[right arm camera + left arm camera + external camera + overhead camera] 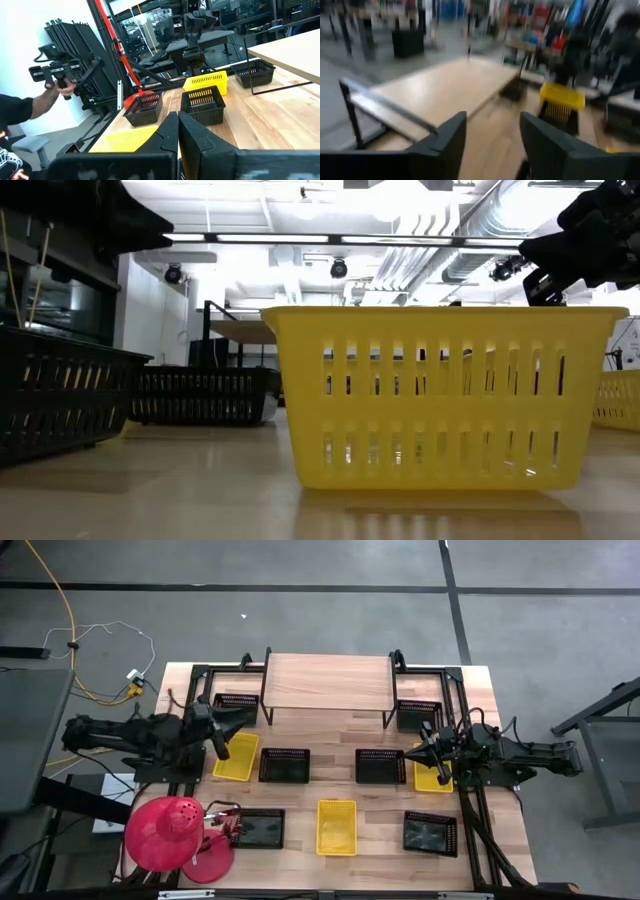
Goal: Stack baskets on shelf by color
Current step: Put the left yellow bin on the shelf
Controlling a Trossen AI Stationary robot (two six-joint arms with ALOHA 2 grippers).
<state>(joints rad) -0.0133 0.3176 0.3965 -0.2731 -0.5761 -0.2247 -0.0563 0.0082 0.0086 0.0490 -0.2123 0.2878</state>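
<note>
Shelf (327, 680) sits at the table's (330, 780) far edge, centred between the two arms, top bare. Nothing stacked on it.

Baskets, all on the table:
- yellow basket (236, 757) directly under the left gripper (222, 748), touching nothing that I can see
- black basket (236, 704) just beyond the left gripper, beside the shelf's left legs
- black basket (284, 765) just inboard of the left gripper, next to that yellow one
- yellow basket (433, 769) under the right gripper (441, 772), partly hidden by it
- black basket (380, 766) just inboard of the right gripper
- black basket (417, 715) beyond the right gripper, by the shelf's right legs
- front row, nearer than both grippers: black basket (259, 829), yellow basket (336, 826) in the middle, black basket (430, 833)

Left gripper: fingers (445, 145) spread apart in the left wrist view, gap empty, holding nothing. It points towards the shelf top.

Right gripper: fingers (167, 132) pressed together, nothing between them, hovering over its yellow basket.

Low view is filled by the middle front yellow basket, upright, empty.

Off to the side: red dome-shaped object (165, 833) at the near left table corner, well nearer than the left gripper. A person's hand (65, 87) holding a dark device shows beyond the table in the right wrist view.
</note>
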